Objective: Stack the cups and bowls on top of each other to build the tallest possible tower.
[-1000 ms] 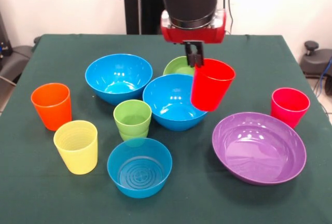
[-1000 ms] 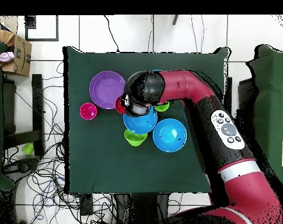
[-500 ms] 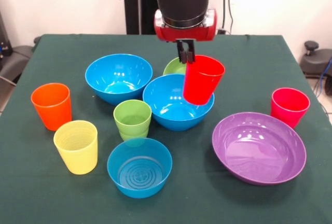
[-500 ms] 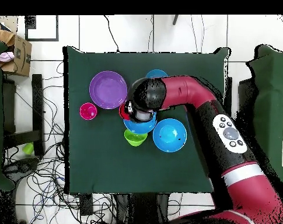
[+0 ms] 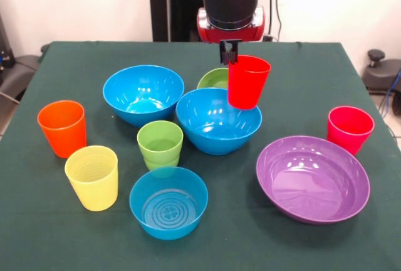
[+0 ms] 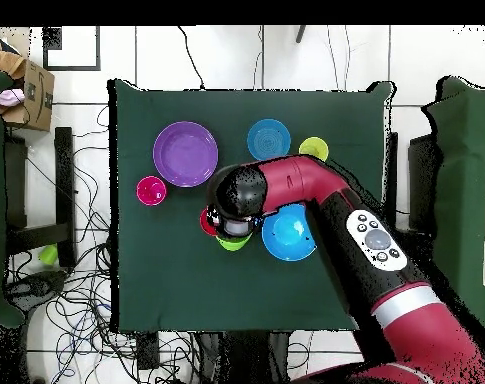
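Ten pieces of bright plastic tableware sit on or hang above a dark green desk, and no tower has been started yet. A red and black robot arm comes down from above, and its end effector is clamped on the rim of a red cup, holding it upright in the air. The cup hangs over the far right edge of a large blue bowl at the middle of the desk, touching it. A second large blue bowl sits to its left, and a small green bowl peeks out just behind. Nearer the camera are a light green cup, a small blue bowl with a ringed bottom, a yellow cup and an orange cup. On the right lie a wide purple bowl and a pinkish-red cup. The step in hand appears to be carrying the red cup to the middle blue bowl. The next move probably calls for centring the cup over the bowl's hollow, lowering it until it rests level on the bottom, then releasing it.
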You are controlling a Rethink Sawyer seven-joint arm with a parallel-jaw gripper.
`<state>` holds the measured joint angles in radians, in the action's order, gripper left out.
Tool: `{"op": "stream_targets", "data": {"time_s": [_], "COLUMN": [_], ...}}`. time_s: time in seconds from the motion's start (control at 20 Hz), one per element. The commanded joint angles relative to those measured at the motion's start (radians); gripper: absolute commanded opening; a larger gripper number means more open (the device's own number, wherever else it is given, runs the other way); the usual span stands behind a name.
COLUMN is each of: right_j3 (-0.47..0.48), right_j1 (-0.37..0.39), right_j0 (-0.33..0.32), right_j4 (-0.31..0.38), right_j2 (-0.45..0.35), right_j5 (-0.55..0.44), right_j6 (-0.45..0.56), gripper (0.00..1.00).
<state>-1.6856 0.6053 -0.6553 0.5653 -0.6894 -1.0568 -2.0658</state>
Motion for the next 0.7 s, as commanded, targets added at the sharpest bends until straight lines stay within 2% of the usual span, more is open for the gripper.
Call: {"op": "stream_targets", "data": {"time_s": [0.05,0.35,0.7], "right_j3": [-0.032,0.06,0.103], "right_j1": [-0.068,-0.116,-0.136], "right_j0": [-0.031,-0.05,-0.066], "right_j4": [0.135,0.172,0.167], "right_j2": [-0.006,-0.015,-0.035], "right_j5": [0.114,0.127,0.089], "right_j6": [0.27,0.298,0.325], "gripper": [0.0,0.0,0.0]}}
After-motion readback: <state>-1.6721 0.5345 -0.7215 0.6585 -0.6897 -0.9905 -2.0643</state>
